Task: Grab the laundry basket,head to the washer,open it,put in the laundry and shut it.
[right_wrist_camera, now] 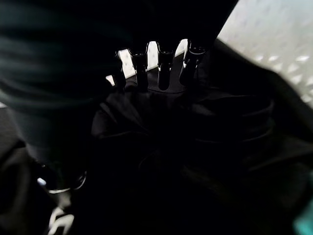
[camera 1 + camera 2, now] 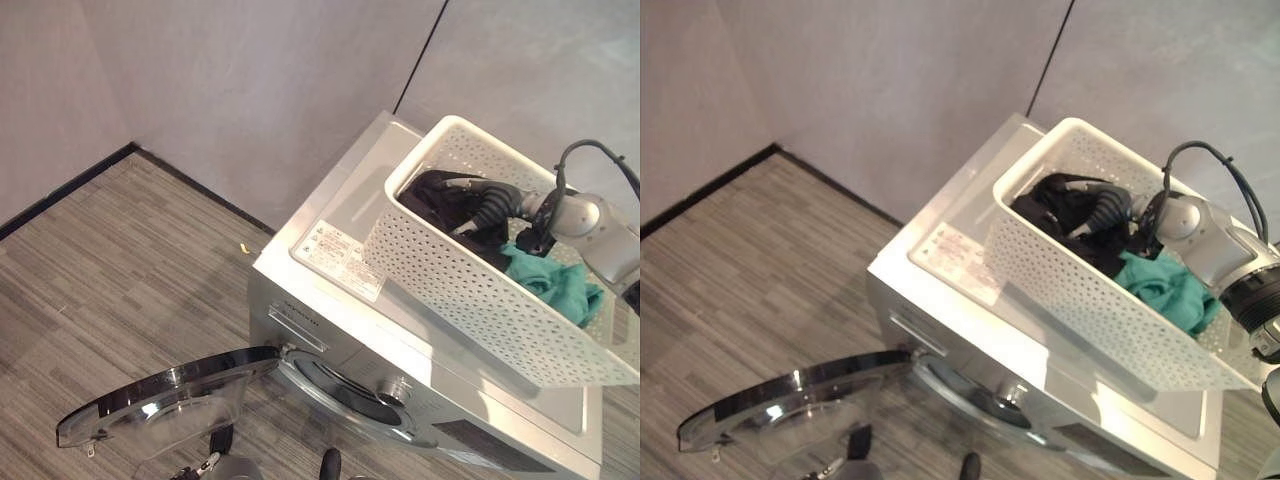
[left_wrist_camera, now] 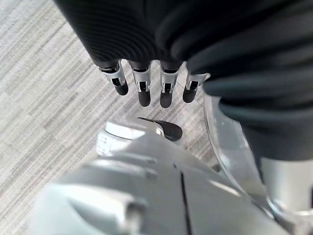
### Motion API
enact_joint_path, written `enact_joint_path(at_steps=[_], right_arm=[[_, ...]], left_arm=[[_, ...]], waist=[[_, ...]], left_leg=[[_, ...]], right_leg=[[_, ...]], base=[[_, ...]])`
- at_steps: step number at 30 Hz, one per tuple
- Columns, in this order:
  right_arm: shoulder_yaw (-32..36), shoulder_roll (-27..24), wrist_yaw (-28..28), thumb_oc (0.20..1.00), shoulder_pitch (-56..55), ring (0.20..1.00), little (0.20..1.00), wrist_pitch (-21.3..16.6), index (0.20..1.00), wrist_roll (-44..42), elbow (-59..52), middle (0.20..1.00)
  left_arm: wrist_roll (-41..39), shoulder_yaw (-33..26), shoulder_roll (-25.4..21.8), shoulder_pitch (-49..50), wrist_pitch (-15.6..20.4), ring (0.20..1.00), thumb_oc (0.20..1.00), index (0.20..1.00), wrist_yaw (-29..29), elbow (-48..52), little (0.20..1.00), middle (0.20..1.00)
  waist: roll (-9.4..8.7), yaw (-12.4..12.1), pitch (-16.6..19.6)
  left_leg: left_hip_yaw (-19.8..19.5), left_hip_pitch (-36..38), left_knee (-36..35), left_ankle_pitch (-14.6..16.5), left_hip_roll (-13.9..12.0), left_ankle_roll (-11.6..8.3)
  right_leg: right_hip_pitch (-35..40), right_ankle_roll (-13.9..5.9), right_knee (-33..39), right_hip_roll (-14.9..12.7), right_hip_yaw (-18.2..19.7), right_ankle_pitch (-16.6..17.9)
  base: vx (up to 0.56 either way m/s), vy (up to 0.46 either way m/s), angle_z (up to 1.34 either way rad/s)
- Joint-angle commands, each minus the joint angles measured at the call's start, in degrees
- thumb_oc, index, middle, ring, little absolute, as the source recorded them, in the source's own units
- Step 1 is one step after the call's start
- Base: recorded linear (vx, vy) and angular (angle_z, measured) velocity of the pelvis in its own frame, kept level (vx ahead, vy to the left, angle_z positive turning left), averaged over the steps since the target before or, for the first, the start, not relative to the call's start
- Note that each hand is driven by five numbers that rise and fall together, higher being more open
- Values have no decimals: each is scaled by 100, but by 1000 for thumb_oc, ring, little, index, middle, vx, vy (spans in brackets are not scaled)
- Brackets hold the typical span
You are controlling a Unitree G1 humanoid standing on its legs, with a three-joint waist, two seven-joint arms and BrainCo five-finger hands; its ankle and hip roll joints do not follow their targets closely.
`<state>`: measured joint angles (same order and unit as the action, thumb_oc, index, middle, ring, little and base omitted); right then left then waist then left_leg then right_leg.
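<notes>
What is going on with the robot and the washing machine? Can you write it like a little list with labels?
Washer: silver, front-loading, by the wall
Washer door: swung open, hanging over the floor
Laundry basket: white, with holes, sitting on top of the washer
Clothes in basket: black garment and teal garment
Right hand: reaching into the basket, on the black garment; grip too dark to tell
Left hand: down low near the floor, fingers relaxed, holding nothing
Step so far: door open, laundry not yet in the drum
</notes>
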<state>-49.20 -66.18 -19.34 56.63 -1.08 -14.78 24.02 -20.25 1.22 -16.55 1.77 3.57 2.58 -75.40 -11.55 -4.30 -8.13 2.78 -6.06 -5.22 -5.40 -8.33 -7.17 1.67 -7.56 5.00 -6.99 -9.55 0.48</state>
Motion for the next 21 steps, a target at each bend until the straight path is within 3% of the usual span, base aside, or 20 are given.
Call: enact_joint_path(at_steps=[1, 10, 16, 17, 19, 21], right_arm=[[-236, -378, 87, 1000, 638, 1000, 1000, -14, 1000, 155, 81, 1000], [-928, -315, -190, 1000, 638, 1000, 1000, 61, 1000, 1341, 236, 1000], [-515, -2, -362, 1000, -375, 1000, 1000, 108, 1000, 1409, 156, 1000], [-436, 77, -348, 529, -457, 529, 529, 119, 529, 1440, 196, 529], [-246, 204, -305, 200, -605, 200, 200, 136, 200, 1418, 273, 200], [-151, 270, -262, 200, -640, 200, 200, 137, 200, 1408, 279, 200]], left_arm=[[-114, 167, 83, -198, 62, 1000, 1000, 1000, -67, -293, 1000, 1000], [-612, 340, 153, -412, 148, 1000, 1000, 1000, -57, 145, 1000, 1000], [-494, 721, 315, -559, 175, 1000, 1000, 1000, -42, 282, 1000, 1000], [-470, 762, 335, -569, 169, 1000, 1000, 1000, -57, 294, 1000, 1000], [-453, 790, 353, -600, 163, 1000, 1000, 1000, -81, 262, 1000, 1000], [-402, 786, 354, -593, 156, 1000, 1000, 1000, -96, 216, 1000, 1000]], waist=[[35, -237, -120], [67, -322, -454], [90, -321, -581], [102, -314, -584], [124, -299, -573], [145, -268, -545]], left_leg=[[-69, 384, 247, 510, -369, -53], [-341, -20, 302, 393, -397, -69], [-431, -180, 245, 312, -410, -72], [-427, -180, 224, 303, -405, -71], [-422, -177, 190, 298, -394, -67], [-406, -151, 177, 307, -390, -63]], right_leg=[[-537, -205, -138, -317, -44, 361], [-728, -167, -172, -301, -238, 352], [-834, -154, -156, -289, -297, 355], [-851, -155, -150, -290, -291, 359], [-864, -156, -137, -285, -284, 361], [-860, -156, -140, -288, -262, 356]], base=[[-25, -10, 16], [-26, -14, 14], [-23, -10, 7], [0, 0, 0], [0, 0, 0], [0, 0, 0]])
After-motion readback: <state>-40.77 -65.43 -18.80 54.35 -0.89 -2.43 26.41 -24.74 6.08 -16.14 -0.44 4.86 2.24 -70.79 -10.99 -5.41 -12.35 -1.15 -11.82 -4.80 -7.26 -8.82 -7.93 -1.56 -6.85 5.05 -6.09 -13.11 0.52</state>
